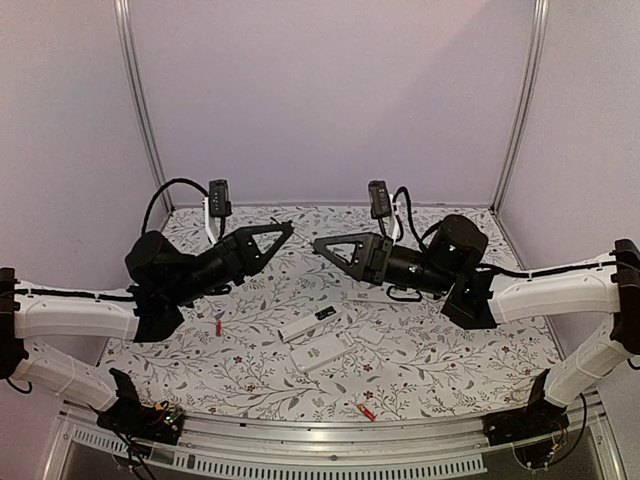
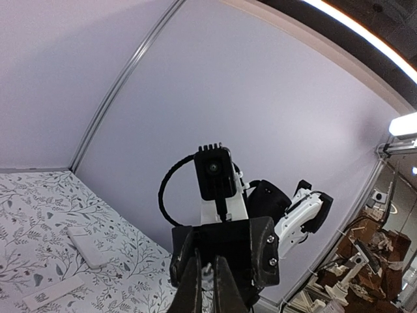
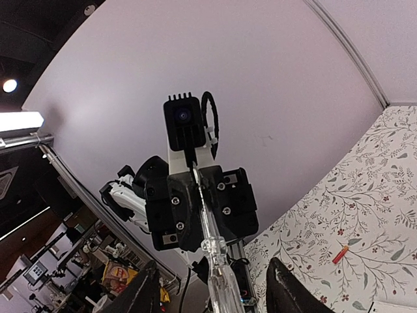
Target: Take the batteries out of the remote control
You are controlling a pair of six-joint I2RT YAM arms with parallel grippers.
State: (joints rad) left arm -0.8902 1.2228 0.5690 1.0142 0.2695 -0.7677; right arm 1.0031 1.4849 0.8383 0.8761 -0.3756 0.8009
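Both arms are raised above the table, grippers facing tip to tip. My left gripper (image 1: 290,229) (image 2: 207,262) is shut on the metal tip of a clear-handled screwdriver (image 3: 207,228). Its handle points into my right gripper (image 1: 316,242) (image 3: 212,270), whose fingers (image 3: 146,287) stand partly open on either side of the handle, not touching it. Two white remotes (image 1: 307,325) (image 1: 321,350) lie on the table below. A red battery (image 1: 218,327) (image 3: 339,253) lies left of them. An orange-red battery (image 1: 366,411) lies near the front edge.
The floral tablecloth (image 1: 430,350) covers the table, enclosed by lilac walls. A third white piece (image 1: 372,295) lies under the right arm. The remotes also show in the left wrist view (image 2: 86,246) (image 2: 52,295). A metal rail (image 1: 330,440) runs along the front.
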